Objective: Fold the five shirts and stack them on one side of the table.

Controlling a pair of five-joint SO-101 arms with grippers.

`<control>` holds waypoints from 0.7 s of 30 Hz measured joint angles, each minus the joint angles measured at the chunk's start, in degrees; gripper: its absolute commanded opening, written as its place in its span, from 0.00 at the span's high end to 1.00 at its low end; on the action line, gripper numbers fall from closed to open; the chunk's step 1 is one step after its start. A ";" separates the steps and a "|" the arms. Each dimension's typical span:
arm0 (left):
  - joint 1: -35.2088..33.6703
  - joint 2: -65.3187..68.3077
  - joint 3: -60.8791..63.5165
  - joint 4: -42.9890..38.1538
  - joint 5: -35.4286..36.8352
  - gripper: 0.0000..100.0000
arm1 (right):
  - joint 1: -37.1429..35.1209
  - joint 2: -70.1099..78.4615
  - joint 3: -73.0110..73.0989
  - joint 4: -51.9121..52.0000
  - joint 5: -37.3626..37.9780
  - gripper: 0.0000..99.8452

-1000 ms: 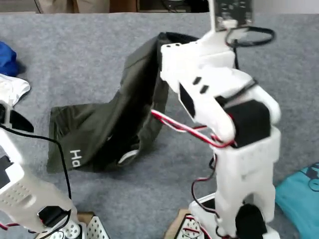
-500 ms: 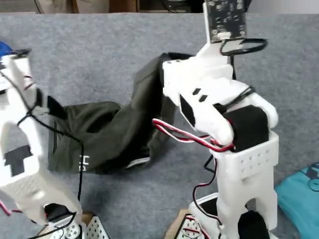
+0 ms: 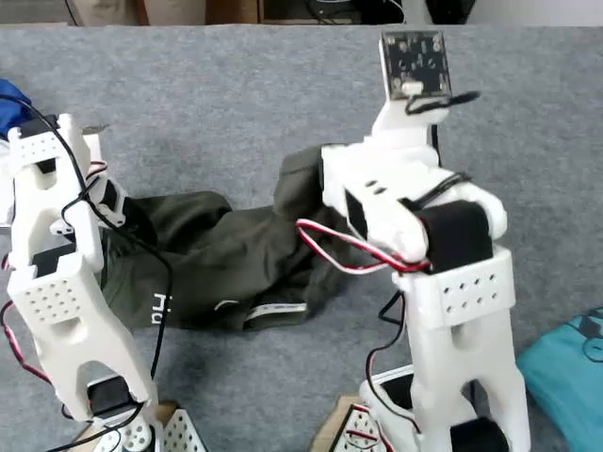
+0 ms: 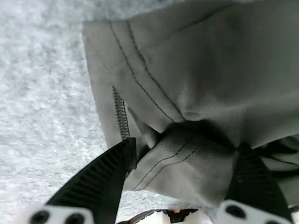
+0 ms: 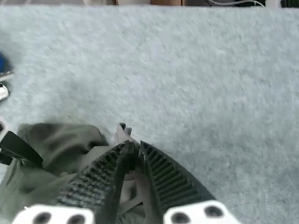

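Note:
A dark olive shirt (image 3: 236, 254) lies crumpled across the grey table (image 3: 207, 104), left of centre. My left gripper (image 4: 182, 154) stands open at the shirt's left edge (image 3: 127, 215), its two black fingers straddling a stitched hem corner (image 4: 140, 107). In the right wrist view the right gripper (image 5: 138, 149) is shut on a bunched fold of the olive shirt (image 5: 60, 140), well above the table. From above, the right arm (image 3: 415, 217) covers that grip at the shirt's right end.
A teal shirt (image 3: 565, 367) lies at the near right edge. A blue cloth (image 3: 8, 99) sits at the far left edge. Bare grey table stretches behind and to the right of the arms.
The right arm has lowered its lifted end of the olive shirt and drawn it nearer, bunching the cloth. The left arm has come in from the near left to the shirt's left edge.

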 measured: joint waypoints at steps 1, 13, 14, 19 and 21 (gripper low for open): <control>0.35 0.00 0.44 0.00 0.00 0.67 | 0.35 -1.23 2.11 -0.88 0.00 1.00; 6.59 0.00 3.43 0.00 0.53 0.98 | 2.11 -15.56 25.41 -16.70 0.00 1.00; 6.68 0.00 3.43 0.00 0.53 0.97 | 2.11 -16.44 26.55 -17.14 0.00 1.00; 6.68 0.00 3.43 0.00 1.32 0.98 | 2.11 -18.46 28.92 -17.49 0.00 1.00; 6.68 0.00 1.85 0.00 2.64 0.98 | 2.11 -18.55 28.92 -17.49 0.00 1.00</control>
